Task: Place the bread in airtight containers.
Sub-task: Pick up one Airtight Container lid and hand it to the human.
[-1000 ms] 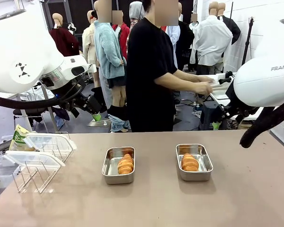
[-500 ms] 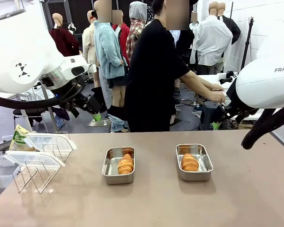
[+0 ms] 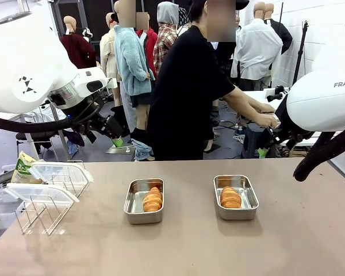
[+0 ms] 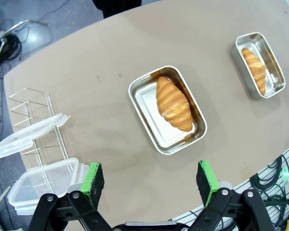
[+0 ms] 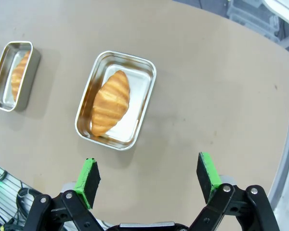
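At lower left, clear lids (image 3: 56, 171) rested on a wire rack (image 3: 40, 215). Left of centre, the left tin (image 3: 130, 202) held one glossy, ridged, golden-brown roll (image 3: 152, 199). Right of centre, the right tin (image 3: 250, 198) held a second roll (image 3: 230, 197). The left gripper (image 4: 149, 177) and right gripper (image 5: 147, 173) stood spread wide, empty.

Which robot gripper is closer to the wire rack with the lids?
Left. The left gripper hangs high with the wire rack below, off to one side; the right gripper hangs above the right-hand steel tin, farther away.
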`<action>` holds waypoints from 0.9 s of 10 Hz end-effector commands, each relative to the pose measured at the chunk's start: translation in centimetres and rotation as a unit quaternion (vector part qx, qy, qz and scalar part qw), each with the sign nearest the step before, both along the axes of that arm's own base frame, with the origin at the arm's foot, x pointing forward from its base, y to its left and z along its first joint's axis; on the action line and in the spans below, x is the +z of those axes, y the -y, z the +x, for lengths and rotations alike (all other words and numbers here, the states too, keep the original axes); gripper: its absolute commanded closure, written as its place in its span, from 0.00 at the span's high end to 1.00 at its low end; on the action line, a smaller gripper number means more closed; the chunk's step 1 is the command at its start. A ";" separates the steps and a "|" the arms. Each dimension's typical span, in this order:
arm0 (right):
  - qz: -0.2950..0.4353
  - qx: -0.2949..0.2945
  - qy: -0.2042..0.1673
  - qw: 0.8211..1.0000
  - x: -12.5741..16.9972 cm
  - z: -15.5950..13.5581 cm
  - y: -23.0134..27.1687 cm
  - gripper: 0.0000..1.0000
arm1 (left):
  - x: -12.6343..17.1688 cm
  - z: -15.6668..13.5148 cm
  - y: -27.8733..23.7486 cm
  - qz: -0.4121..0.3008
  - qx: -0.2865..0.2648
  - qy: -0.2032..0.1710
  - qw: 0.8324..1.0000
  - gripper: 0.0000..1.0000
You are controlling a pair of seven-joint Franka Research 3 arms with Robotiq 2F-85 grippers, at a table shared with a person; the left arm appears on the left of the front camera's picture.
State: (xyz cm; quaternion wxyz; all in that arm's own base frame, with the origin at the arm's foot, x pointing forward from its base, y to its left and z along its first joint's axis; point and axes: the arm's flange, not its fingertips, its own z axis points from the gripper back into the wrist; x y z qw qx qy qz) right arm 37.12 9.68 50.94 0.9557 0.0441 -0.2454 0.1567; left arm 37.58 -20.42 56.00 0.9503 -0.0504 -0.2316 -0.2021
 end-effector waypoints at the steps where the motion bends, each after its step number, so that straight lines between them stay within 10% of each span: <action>1: -0.002 0.000 0.000 1.000 0.1 0.0 0.0 1.00 | 0.0 0.0 0.0 0.000 0.000 0.000 1.000 1.00; 5: -0.002 0.000 0.000 1.000 0.1 0.0 0.0 1.00 | 3.3 -2.4 -9.2 0.148 -0.218 0.035 0.964 1.00; 9: -0.002 0.000 0.000 1.000 0.1 0.0 0.0 1.00 | 3.1 -3.7 -15.5 0.259 -0.361 -0.096 0.891 1.00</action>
